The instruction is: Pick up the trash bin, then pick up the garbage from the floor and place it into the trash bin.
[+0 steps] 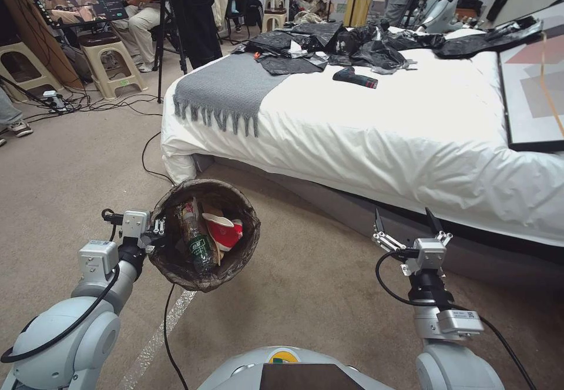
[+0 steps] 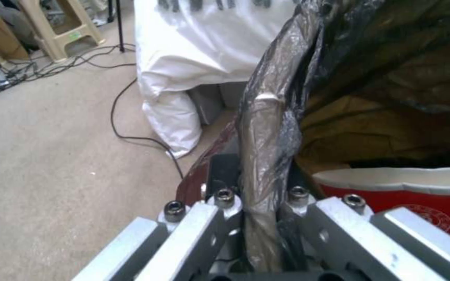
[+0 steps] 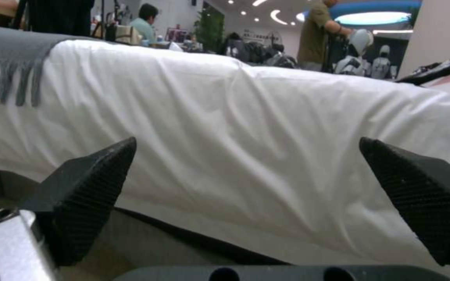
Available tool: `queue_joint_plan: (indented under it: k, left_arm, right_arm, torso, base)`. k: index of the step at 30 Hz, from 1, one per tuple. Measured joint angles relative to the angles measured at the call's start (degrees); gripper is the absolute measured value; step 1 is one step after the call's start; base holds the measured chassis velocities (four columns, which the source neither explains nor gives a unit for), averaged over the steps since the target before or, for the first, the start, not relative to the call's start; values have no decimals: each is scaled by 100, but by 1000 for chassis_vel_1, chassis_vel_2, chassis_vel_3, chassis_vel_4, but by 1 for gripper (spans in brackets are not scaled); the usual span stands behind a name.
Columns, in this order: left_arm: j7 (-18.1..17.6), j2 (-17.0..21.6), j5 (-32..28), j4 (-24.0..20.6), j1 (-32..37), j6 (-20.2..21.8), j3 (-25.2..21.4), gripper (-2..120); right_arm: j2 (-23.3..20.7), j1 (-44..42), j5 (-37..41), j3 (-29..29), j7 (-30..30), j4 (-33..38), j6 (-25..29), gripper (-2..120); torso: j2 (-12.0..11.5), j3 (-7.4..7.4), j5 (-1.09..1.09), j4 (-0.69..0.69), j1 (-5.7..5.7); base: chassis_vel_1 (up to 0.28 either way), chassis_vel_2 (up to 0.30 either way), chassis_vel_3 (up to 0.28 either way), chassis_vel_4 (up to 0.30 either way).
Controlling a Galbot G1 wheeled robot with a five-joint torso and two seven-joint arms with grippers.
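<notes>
head view: the left gripper (image 1: 157,232) pinches the left rim of the trash bin (image 1: 232,264), a small round bucket wrapped in a crinkled, dark see-through bag. the bin is held tilted above the beige short-pile carpet floor (image 1: 70,172), its mouth turned up toward the camera. inside lies the garbage: a green-labelled plastic bottle (image 1: 197,240) and a red-and-white crumpled packet (image 1: 223,229). a faint white tape line (image 1: 154,343) runs across the carpet below. the right gripper (image 1: 406,224) hangs near the side of the bed (image 1: 376,137), its two pointed black fingers spread apart and holding nothing. the bed has smooth white bedding, a grey fringed knit throw (image 1: 226,90) and shiny black plastic bags (image 1: 346,43).

left wrist view: metal fingers (image 2: 220,218) are pressed onto a fold of glossy bag film over the bin's rim (image 2: 269,128); the red packet (image 2: 418,203) sits inside, just beside them.

right wrist view: two black, finely textured triangular fingertips (image 3: 90,187) stand wide apart, facing the rumpled white bedding (image 3: 256,144).
</notes>
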Motion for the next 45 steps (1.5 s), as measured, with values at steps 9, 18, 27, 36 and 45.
queue_joint_plan:
  k: [9, 18, 27, 36, 45]
  left_arm:
    - [-2, -38, -28, -14, -23, -2, 12, 0]
    - [-4, -77, -30, 3, -26, -2, 3, 0]
    - [-14, -132, -33, 4, -2, -2, -13, 0]
    - [-23, -187, -40, -12, 9, -1, -16, 0]
    - [-24, -199, -44, -17, 41, 0, -44, 0]
  right_arm:
    - [137, -42, 24, 209, -68, -44, 147, 100]
    - [134, 4, 65, 218, -78, -81, 151, 100]
    - [126, 9, 67, 207, -78, -157, 151, 100]
    - [122, -9, 69, 191, -75, -187, 161, 100]
    - [113, -1, 66, 154, -74, -219, 162, 100]
  torso:
    - [0, 0, 0, -1, 0]
    - [0, 0, 0, -1, 0]
    - [0, 0, 1, -1, 0]
    - [0, 0, 1, 0, 0]
    - [0, 0, 1, 0, 0]
  base:
    - [0, 0, 0, 0]
    - [0, 0, 0, 0]
    - [56, 44, 51, 47]
    - [71, 72, 67, 64]
    - [91, 75, 83, 76]
